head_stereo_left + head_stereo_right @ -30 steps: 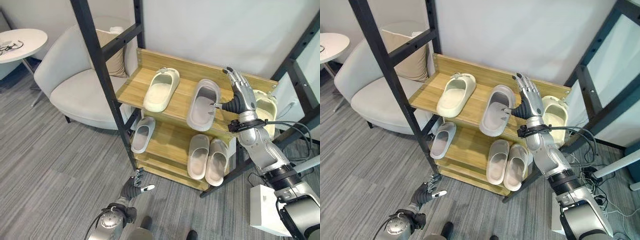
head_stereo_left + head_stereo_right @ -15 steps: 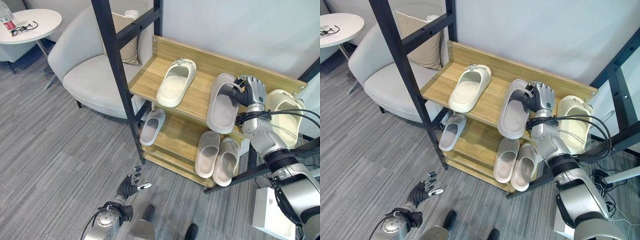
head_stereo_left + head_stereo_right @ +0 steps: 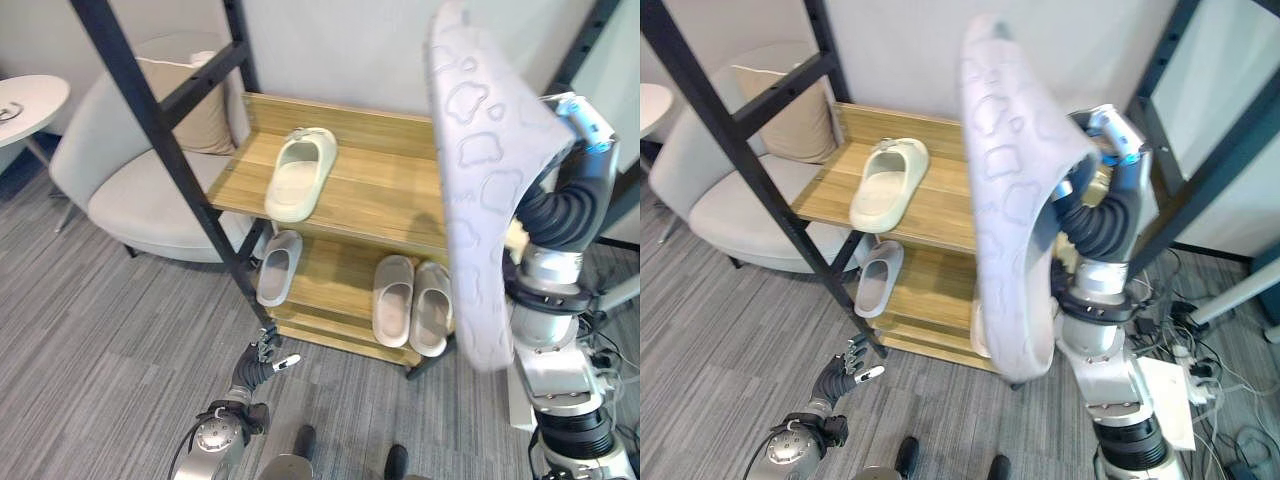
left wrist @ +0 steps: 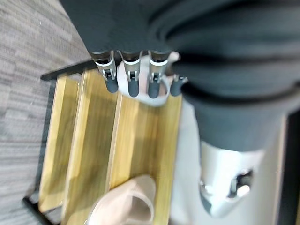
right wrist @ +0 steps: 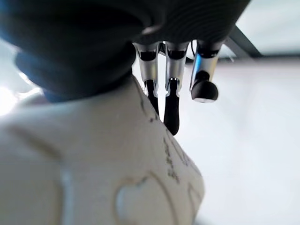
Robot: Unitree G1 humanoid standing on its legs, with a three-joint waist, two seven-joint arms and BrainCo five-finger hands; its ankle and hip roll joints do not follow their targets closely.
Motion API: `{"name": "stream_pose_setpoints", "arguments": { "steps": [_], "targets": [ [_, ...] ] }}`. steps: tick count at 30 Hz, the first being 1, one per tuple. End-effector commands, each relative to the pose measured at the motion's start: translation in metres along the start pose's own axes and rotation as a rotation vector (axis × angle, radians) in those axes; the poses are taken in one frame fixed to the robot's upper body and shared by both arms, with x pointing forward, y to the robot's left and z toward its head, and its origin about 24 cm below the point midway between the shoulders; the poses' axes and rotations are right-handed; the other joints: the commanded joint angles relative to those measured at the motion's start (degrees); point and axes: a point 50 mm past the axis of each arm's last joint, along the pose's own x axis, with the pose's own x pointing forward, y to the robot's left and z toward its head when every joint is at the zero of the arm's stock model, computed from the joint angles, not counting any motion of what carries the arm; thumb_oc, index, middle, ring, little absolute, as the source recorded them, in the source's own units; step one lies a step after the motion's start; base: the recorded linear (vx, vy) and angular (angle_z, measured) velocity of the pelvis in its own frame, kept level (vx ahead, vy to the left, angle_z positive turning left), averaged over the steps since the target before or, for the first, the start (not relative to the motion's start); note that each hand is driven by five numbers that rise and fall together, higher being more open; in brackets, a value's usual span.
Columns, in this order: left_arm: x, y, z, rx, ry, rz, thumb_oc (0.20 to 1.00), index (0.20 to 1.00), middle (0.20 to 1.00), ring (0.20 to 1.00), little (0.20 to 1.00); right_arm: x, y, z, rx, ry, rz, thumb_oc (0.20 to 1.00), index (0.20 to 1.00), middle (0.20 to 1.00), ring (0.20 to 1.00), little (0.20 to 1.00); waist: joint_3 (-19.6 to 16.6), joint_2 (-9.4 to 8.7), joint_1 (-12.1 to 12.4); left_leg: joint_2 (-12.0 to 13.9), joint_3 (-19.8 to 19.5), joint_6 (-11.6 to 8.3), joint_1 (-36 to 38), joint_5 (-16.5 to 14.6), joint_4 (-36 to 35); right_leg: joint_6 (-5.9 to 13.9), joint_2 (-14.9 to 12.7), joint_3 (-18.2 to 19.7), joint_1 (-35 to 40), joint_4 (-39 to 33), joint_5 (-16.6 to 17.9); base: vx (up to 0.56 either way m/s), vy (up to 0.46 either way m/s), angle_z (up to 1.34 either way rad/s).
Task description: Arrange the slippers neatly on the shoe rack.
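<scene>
Grey carpet (image 3: pixel 90 330) under wooden rack (image 3: pixel 390 195)

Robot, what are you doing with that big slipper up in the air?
The robot's right hand grips a grey slipper, lifted high above the wooden shoe rack, sole facing the camera. A cream slipper lies on the top shelf, more slippers below. The left hand hangs open well above the floor.
</scene>
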Motion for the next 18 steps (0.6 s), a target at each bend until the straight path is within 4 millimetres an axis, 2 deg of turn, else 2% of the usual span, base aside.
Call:
{"name": "stream_pose_setpoints", "arguments": {
  "steps": [1, 2, 3, 4, 5, 6, 9, 13, 15, 16, 17, 18],
  "targets": [
    [0.008, 0.003, 0.019, 0.044, -0.082, -0.001, 1.0, 1.0, 1.0, 1.0, 1.0, 0.017, 0.024, 0.017, 0.461, -0.069, 0.141, 0.2, 0.2, 0.2, 0.2, 0.2, -0.9, -1.2, 2.6, 0.7, 1.4, 0.5, 3.7, -5.6, 0.2, 2.31, -1.6, -0.2, 4.8, 0.2, -7.0, -0.08, -0.068, 0.07],
    [0.009, 0.002, 0.018, 0.042, -0.079, -0.001, 1.0, 1.0, 1.0, 1.0, 1.0, 0.017, 0.04, 0.016, 0.597, -0.034, 0.189, 0.2, 0.2, 0.2, 0.2, 0.2, -1.0, -1.22, 3.1, 0.9, 1.0, 0.27, 3.5, -5.4, 0.2, 2.1, -1.5, -0.7, 5.0, 0.3, -7.1, -0.06, -0.048, 0.06],
    [0.009, 0.002, 0.019, 0.042, -0.08, 0.0, 1.0, 1.0, 1.0, 1.0, 1.0, 0.017, 0.04, 0.015, 0.599, -0.035, 0.19, 0.2, 0.2, 0.2, 0.2, 0.2, -1.0, -1.25, 2.9, 0.9, 0.9, 0.26, 3.5, -5.4, 0.2, 2.09, -1.5, -0.8, 5.0, 0.3, -7.2, -0.05, -0.043, 0.03],
    [0.011, 0.001, 0.019, 0.035, -0.081, 0.001, 1.0, 1.0, 1.0, 1.0, 1.0, 0.017, 0.055, 0.014, 0.731, 0.007, 0.23, 0.2, 0.2, 0.2, 0.2, 0.2, -1.0, -1.25, 3.7, 1.0, 0.3, -0.04, 3.3, -5.0, 0.2, 1.76, -1.3, -1.4, 5.1, 0.5, -7.4, -0.02, -0.026, 0.11],
    [0.011, 0.001, 0.019, 0.035, -0.082, 0.002, 1.0, 1.0, 1.0, 1.0, 1.0, 0.017, 0.056, 0.014, 0.733, 0.006, 0.23, 0.2, 0.2, 0.2, 0.2, 0.2, -1.0, -1.27, 3.6, 1.0, 0.2, -0.05, 3.3, -5.0, 0.2, 1.75, -1.3, -1.5, 5.2, 0.5, -7.4, -0.06, -0.073, 0.39],
    [0.013, 0.001, 0.02, 0.018, -0.086, 0.007, 1.0, 1.0, 1.0, 1.0, 1.0, 0.011, 0.076, 0.004, 0.837, 0.1, 0.292, 0.2, 0.2, 0.2, 0.2, 0.2, -0.7, -1.33, 5.1, 1.2, -1.5, -0.63, 2.7, -4.3, 0.2, 1.3, -1.2, -3.1, 5.6, 0.8, -7.9, -0.05, -0.067, 0.49],
    [0.014, 0.001, 0.021, 0.01, -0.093, 0.011, 1.0, 1.0, 1.0, 1.0, 1.0, 0.0, 0.086, -0.006, 0.857, 0.179, 0.334, 0.2, 0.2, 0.2, 0.2, 0.2, -0.4, -1.39, 5.7, 1.2, -2.9, -1.07, 2.1, -3.9, 0.2, 1.1, -1.1, -4.7, 5.8, 1.1, -8.2, -0.03, -0.043, 0.52],
    [0.018, 0.0, 0.026, -0.044, -0.118, 0.043, 1.0, 1.0, 1.0, 1.0, 1.0, -0.028, 0.09, -0.036, 0.744, 0.357, 0.368, 0.2, 0.2, 0.2, 0.2, 0.2, 0.8, -1.44, 6.4, 1.1, -4.4, -1.4, 1.4, -3.7, 0.6, 1.07, -1.2, -6.6, 5.6, 2.3, -8.9, -0.03, -0.033, 0.24],
    [0.027, -0.005, 0.043, -0.077, -0.188, 0.051, 1.0, 1.0, 1.0, 1.0, 1.0, -0.042, 0.082, -0.052, 0.549, 0.413, 0.368, 0.2, 0.2, 0.2, 0.2, 0.2, 3.0, -1.12, 6.3, 1.0, -5.2, -1.34, 0.0, -3.8, 2.6, 0.99, -1.7, -7.3, 4.1, 5.4, -9.9, -0.13, -0.021, 0.21],
    [0.03, -0.009, 0.051, -0.083, -0.219, 0.043, 1.0, 1.0, 1.0, 1.0, 1.0, -0.046, 0.08, -0.057, 0.485, 0.426, 0.371, 0.2, 0.2, 0.2, 0.2, 0.2, 4.4, -0.91, 6.1, 0.8, -5.6, -1.22, -1.3, -4.2, 4.5, 0.9, -2.1, -7.5, 2.8, 7.4, -10.4, -0.12, -0.006, 0.26],
    [0.03, -0.009, 0.052, -0.083, -0.22, 0.043, 1.0, 1.0, 1.0, 1.0, 1.0, -0.045, 0.08, -0.057, 0.483, 0.425, 0.371, 0.2, 0.2, 0.2, 0.2, 0.2, 4.5, -0.92, 6.0, 0.7, -5.6, -1.2, -1.5, -4.3, 4.9, 0.91, -2.2, -7.5, 2.6, 7.7, -10.6, -0.18, 0.015, 0.25],
    [0.034, -0.013, 0.064, -0.09, -0.264, 0.036, 1.0, 1.0, 1.0, 1.0, 1.0, -0.047, 0.076, -0.062, 0.406, 0.426, 0.372, 0.2, 0.2, 0.2, 0.2, 0.2, 6.4, -0.57, 5.7, 0.5, -5.9, -1.04, -3.7, -4.8, 7.6, 0.76, -2.9, -7.6, 0.5, 10.3, -11.2, -0.22, 0.038, 0.19]
  ]
}}
